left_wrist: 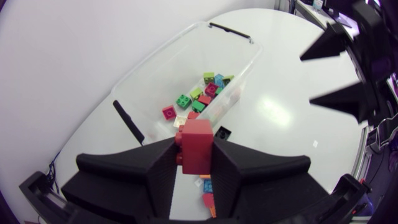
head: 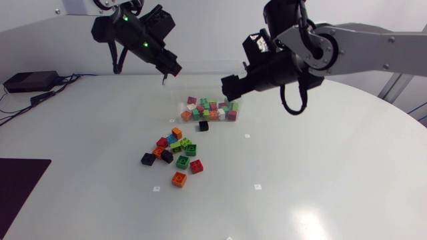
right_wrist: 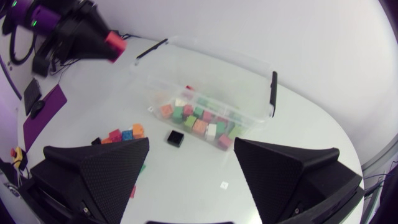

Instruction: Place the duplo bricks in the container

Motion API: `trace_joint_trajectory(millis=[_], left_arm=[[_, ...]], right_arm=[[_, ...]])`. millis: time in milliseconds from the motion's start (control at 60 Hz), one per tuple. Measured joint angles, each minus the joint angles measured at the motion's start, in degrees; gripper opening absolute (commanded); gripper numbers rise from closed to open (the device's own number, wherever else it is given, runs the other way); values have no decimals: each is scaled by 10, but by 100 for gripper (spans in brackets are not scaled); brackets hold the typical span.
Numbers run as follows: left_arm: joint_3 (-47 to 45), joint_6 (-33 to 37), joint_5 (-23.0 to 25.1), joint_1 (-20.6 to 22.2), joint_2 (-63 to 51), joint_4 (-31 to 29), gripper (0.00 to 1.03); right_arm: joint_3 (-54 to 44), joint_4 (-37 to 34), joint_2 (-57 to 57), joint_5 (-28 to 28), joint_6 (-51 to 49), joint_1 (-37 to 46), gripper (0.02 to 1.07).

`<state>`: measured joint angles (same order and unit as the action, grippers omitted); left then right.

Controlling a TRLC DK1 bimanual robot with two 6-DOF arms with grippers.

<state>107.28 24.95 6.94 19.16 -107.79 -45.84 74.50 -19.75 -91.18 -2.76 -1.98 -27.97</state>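
Duplo brick, red (left_wrist: 196, 146): clamped from two sides between the broad fingers of the left gripper (left_wrist: 194, 144), studs facing sideways toward one finger. It is held in the air above the table (head: 320, 173), close to one short end of the container (head: 179, 110).

Left gripper: fingers closed on the red brick, nothing else between them. Its arm enters from the far left side.

Right gripper (right_wrist: 191, 143): fingers spread wide apart, nothing between them. It hangs above the table near the opposite end of the container, and its arm enters from the right side.

Container: clear plastic box, lid off, standing on the table between the two grippers. It has a black clip (right_wrist: 272, 93) at each short end.

Bricks in container (head: 210, 110): a loose layer of red, green, white, pink and orange pieces, spread along the container's length.

Black brick (head: 203, 125): on the table just beside the container's long wall, outside it.

Loose pile (head: 175, 150): red, orange, green, blue and black bricks on the table, apart from the container on its near side.

Orange brick (head: 179, 179): lies alone at the near edge of the pile.
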Motion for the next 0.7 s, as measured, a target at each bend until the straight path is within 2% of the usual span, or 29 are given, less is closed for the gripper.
trace_joint_trajectory(millis=[367, 700], left_arm=[[173, -59, 9, 6, -148, 20, 24], [296, -74, 14, 19, -251, 15, 24]], right_arm=[[-178, -36, 133, -1, -26, -29, 101], [-253, -95, 168, -1, -51, -97, 101]])
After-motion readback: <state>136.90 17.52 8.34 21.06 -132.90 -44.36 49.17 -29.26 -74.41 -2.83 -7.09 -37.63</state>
